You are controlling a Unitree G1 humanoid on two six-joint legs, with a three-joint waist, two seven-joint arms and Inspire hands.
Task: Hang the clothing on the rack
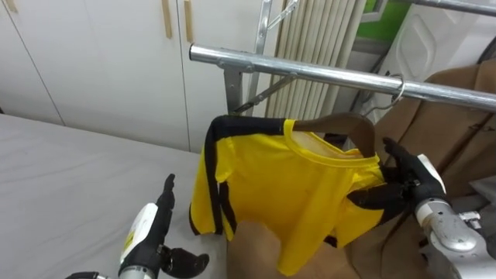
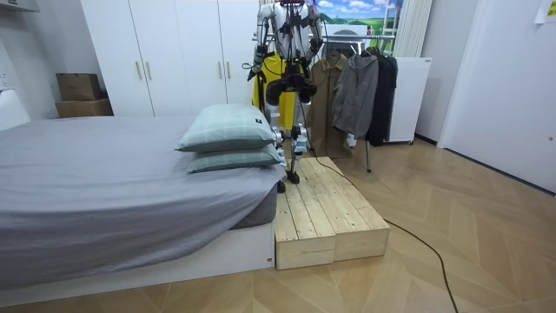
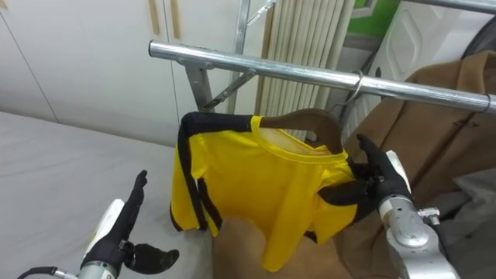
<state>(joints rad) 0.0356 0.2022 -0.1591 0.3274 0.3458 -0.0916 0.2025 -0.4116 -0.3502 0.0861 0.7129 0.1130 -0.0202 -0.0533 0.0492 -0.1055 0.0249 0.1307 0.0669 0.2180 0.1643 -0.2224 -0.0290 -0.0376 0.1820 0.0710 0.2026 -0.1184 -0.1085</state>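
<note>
Two hands were in play. Left hand [image 1: 147,232] hung spread and idle above the bed [image 1: 62,170]. Yellow shirt [image 1: 287,194] sat on its hanger [image 1: 341,124], hook apparently over the rail [image 1: 310,71]. Right hand [image 1: 411,182] met the sleeve; it was open and held nothing. Recommended procedure was: confirm hook seating, then withdraw without dragging cloth.

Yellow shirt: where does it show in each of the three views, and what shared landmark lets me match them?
Left eye view: yellow shirt at centre, on a wooden hanger below the metal rail.
Right eye view: the same, slightly left of centre.
Room view: a small yellow patch at top centre, by the standing robot.
Shared landmark: the white wardrobe behind.
</note>
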